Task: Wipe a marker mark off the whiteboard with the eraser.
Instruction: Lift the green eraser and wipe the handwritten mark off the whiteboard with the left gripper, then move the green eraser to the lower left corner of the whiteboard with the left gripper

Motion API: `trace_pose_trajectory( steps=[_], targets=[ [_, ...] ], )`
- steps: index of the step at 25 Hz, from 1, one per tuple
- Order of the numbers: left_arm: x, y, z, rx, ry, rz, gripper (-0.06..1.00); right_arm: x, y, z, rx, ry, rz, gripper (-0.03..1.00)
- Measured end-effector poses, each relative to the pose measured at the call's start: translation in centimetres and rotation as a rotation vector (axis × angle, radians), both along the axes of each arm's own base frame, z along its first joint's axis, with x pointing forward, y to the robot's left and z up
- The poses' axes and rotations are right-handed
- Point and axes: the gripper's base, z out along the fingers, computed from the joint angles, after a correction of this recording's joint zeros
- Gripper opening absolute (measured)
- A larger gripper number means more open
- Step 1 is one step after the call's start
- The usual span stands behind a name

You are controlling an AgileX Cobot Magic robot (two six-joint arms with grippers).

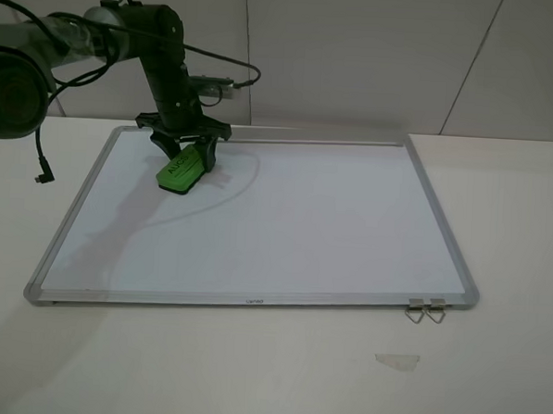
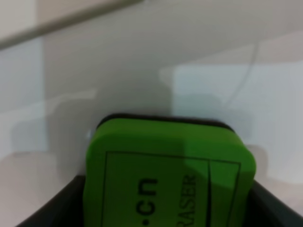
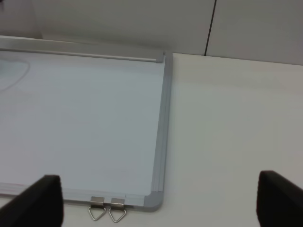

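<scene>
The whiteboard [image 1: 285, 226] lies flat on the table, silver-framed, with its grey tray strip [image 1: 308, 142] along the far edge. My left gripper [image 1: 186, 154] is shut on the green eraser [image 1: 184, 171] over the board's far left corner. The eraser is tilted, its lower end at or just above the white surface. The left wrist view shows the eraser [image 2: 170, 175] filling the space between the dark fingers [image 2: 52, 208]. I see no marker mark; only a thin curved shadow line runs right of the eraser. My right gripper [image 3: 161, 189] is open near the board's near right corner [image 3: 154, 201], outside the exterior view.
Two metal clips [image 1: 425, 310] hang off the board's near right corner. A small pale scrap [image 1: 397, 361] lies on the table in front of them. A black cable with a plug [image 1: 43, 172] dangles left of the board. A wall stands behind the table.
</scene>
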Motion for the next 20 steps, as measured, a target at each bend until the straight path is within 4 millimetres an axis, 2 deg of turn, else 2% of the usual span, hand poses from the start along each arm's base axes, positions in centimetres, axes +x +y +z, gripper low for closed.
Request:
trace_pose_trajectory(
  steps=[6,10,15,20],
  targets=[
    [-1.8,-5.3,0.1,-0.052,-0.011,-0.105,0.61,0.0,0.0,0.0,0.000,0.000,0.000,0.82],
    [-2.7,-7.3,0.1,-0.056,-0.018,-0.147,0.61,0.0,0.0,0.0,0.000,0.000,0.000,0.82],
    [-2.9,-7.8,0.1,-0.064,-0.014,-0.153,0.61,0.0,0.0,0.0,0.000,0.000,0.000,0.82],
    [-2.8,-7.0,0.5,-0.061,0.010,-0.111,0.61,0.0,0.0,0.0,0.000,0.000,0.000,0.82]
  ],
)
